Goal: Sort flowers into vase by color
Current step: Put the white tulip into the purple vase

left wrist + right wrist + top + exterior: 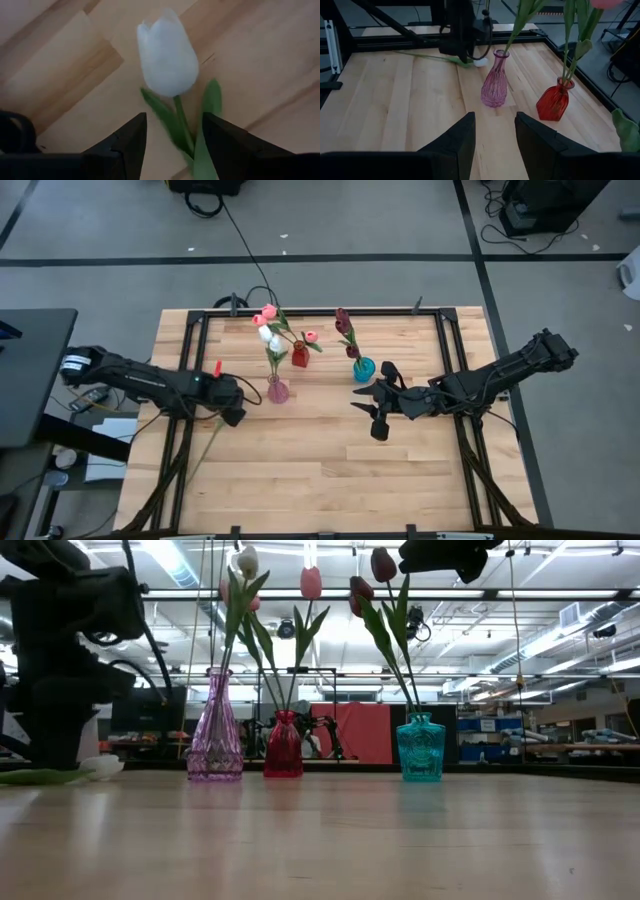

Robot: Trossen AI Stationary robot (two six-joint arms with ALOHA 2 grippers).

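White tulip lies flat on the wood table, stem between the spread, untouching fingers of the left gripper, just short of the pink vase; right gripper hovers open facing pink and red vase.

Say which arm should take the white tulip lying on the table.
Left. The left gripper already straddles the white tulip's stem with open fingers, beside the pink vase. The right gripper hangs empty nearer the teal vase.
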